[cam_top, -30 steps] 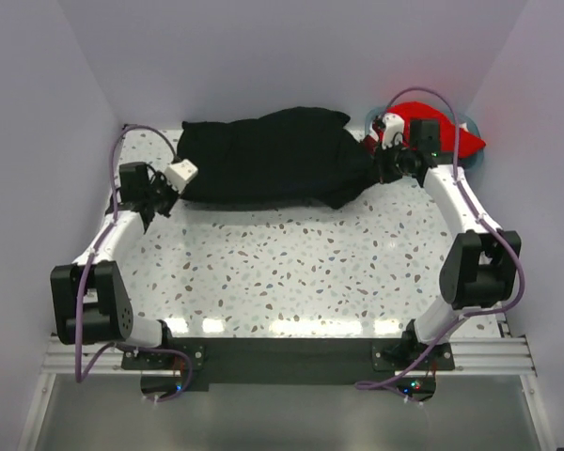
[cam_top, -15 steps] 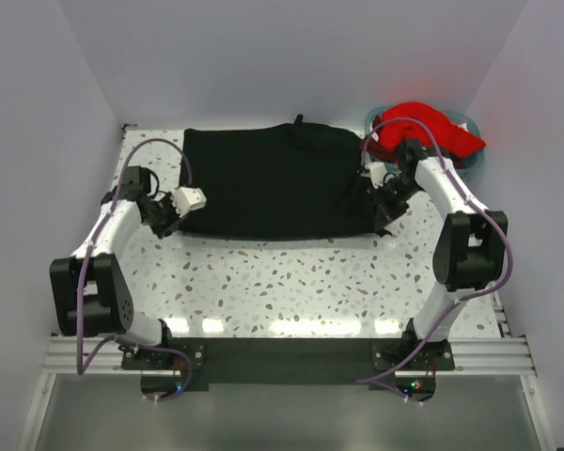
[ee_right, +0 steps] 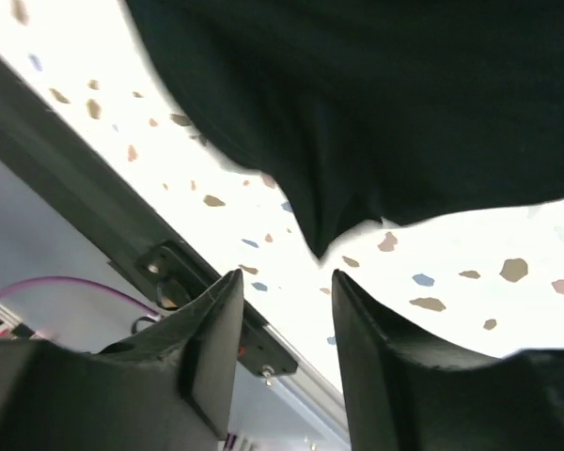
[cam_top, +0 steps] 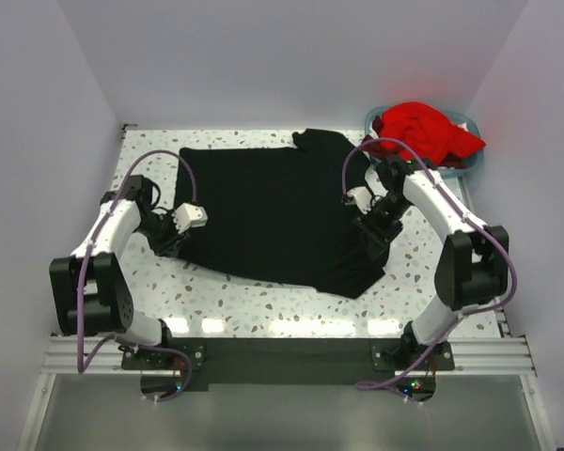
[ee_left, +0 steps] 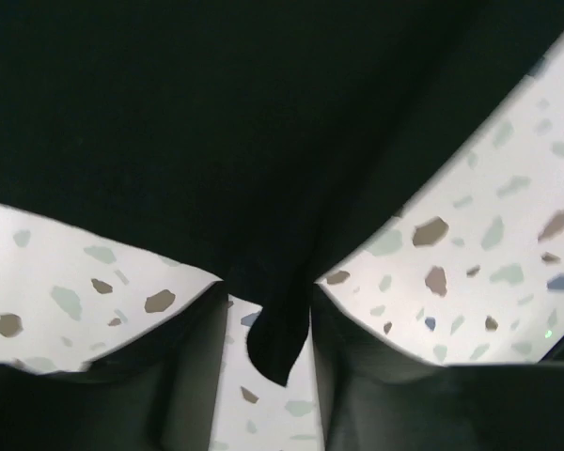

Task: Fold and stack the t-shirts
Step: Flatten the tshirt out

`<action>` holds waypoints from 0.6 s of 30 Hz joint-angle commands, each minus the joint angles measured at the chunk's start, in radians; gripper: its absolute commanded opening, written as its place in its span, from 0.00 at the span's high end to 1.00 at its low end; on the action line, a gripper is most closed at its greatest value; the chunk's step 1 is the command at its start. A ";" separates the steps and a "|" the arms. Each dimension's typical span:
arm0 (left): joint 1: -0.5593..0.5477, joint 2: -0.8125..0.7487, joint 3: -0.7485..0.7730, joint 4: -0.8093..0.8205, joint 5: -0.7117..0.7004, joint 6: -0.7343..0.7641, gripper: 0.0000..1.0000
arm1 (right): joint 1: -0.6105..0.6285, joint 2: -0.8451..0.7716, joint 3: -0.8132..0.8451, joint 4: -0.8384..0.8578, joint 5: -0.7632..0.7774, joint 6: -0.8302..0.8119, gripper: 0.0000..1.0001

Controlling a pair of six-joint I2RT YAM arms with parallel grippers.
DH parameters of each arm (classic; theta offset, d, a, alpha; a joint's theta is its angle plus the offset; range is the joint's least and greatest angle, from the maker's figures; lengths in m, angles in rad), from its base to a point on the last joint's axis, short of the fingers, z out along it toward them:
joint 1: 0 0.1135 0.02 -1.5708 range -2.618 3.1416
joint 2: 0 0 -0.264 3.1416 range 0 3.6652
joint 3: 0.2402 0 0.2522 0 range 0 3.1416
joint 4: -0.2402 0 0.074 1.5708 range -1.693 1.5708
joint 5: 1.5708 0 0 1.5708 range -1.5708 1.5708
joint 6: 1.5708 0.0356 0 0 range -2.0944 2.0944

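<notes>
The black t-shirt [cam_top: 273, 211] lies spread flat across the speckled table [cam_top: 291, 305]. My left gripper [cam_top: 172, 246] is at its near left corner. In the left wrist view the left gripper [ee_left: 268, 287] is open, and a loose corner of black cloth [ee_left: 277, 343] hangs between the parted fingers. My right gripper [cam_top: 374, 240] is at the shirt's near right corner. In the right wrist view the right gripper [ee_right: 287, 274] is open and holds nothing; the black cloth tip [ee_right: 321, 240] is just beyond its fingertips. The red t-shirt [cam_top: 421, 132] is heaped in the basket.
The light blue basket [cam_top: 462, 167] stands at the back right corner, behind the right arm. White walls close in the table at the left, back and right. A dark rail [ee_right: 94, 202] at the table's edge shows in the right wrist view.
The black t-shirt was held stretched between both grippers over the back of the table. Both grippers drew it toward the near side, so it now lies spread out. Both grippers have opened.
</notes>
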 commanded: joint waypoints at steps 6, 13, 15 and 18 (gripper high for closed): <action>0.049 0.043 0.137 0.287 0.145 -0.309 0.41 | -0.034 0.004 0.043 0.079 0.082 0.069 0.55; -0.250 -0.112 0.048 0.363 0.269 -0.348 0.37 | 0.056 -0.024 -0.061 0.011 -0.038 -0.009 0.60; -0.312 -0.135 0.005 0.399 0.329 -0.411 0.35 | 0.072 -0.036 -0.095 0.001 -0.037 -0.038 0.63; -0.359 -0.178 -0.071 0.485 0.357 -0.479 0.33 | 0.107 -0.084 -0.162 0.009 -0.024 -0.096 0.63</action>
